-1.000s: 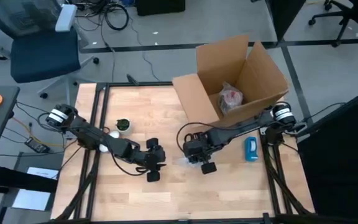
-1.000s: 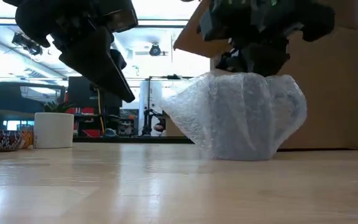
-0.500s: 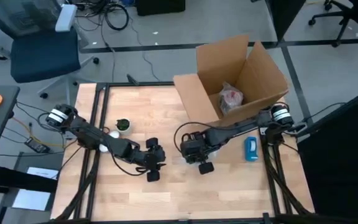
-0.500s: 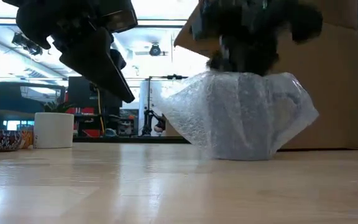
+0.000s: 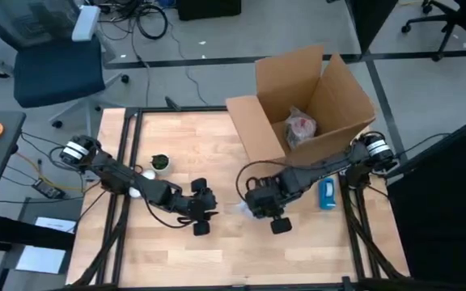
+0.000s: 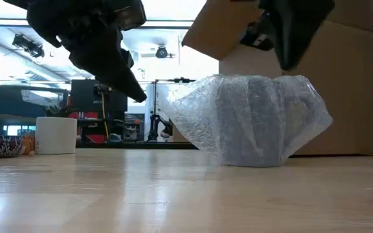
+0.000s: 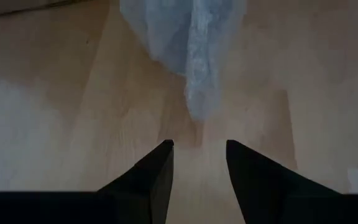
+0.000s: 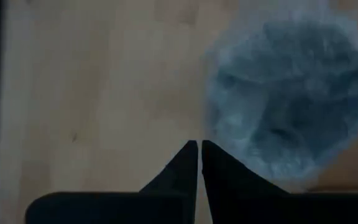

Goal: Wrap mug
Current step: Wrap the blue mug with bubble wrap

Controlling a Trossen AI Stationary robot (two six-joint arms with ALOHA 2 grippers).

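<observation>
mug (image 6: 258,120) upright, swathed in bubble wrap; right gripper (image 8: 199,149) closed empty, left gripper (image 7: 199,149) parted.

Looking like a robotics lab or engineering workspace set up inside an office. Standing on grey carpet: a wooden worktable (image 5: 217,250) edged by a black metal frame (image 5: 118,202). Sitting beside it, a blue swivel office chair (image 5: 55,69); trailing across the floor, loose black cables (image 5: 148,20). Resting open at the table's far edge, a cardboard box (image 5: 306,101). Showing beyond the table in the low view: strip ceiling lights (image 6: 173,26), dark monitors (image 6: 86,97) and equipment on stands.
</observation>
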